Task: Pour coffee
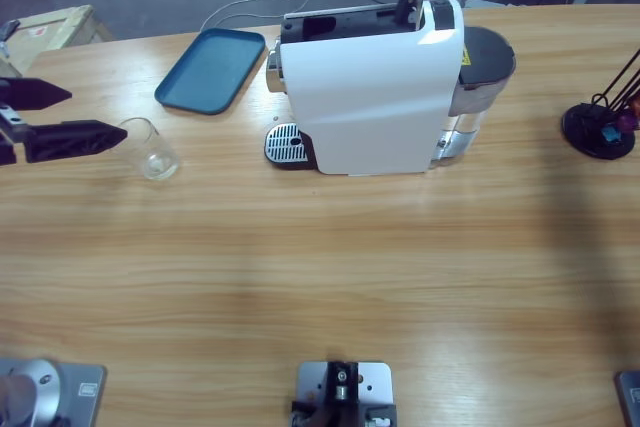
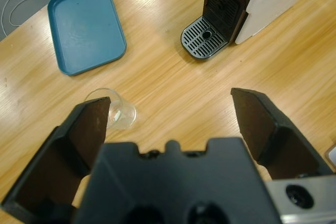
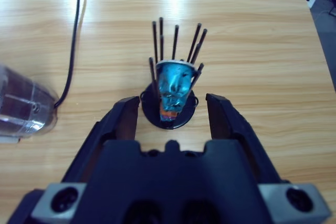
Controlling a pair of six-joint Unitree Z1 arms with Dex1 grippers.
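Your left claw (image 2: 173, 116) is spread wide, empty, one jaw just beside the small clear glass (image 1: 155, 150) on the worktop (image 1: 320, 287); coffee isn't visible in it. Right claw (image 3: 172, 109) also apart, facing a blue capsule (image 3: 175, 85) in a black rack (image 3: 169, 111).

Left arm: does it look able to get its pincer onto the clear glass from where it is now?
Probably yes. The left pincer is open beside the clear glass, one jaw already by its rim. Nothing lies between them; the blue tray and coffee machine sit clear.
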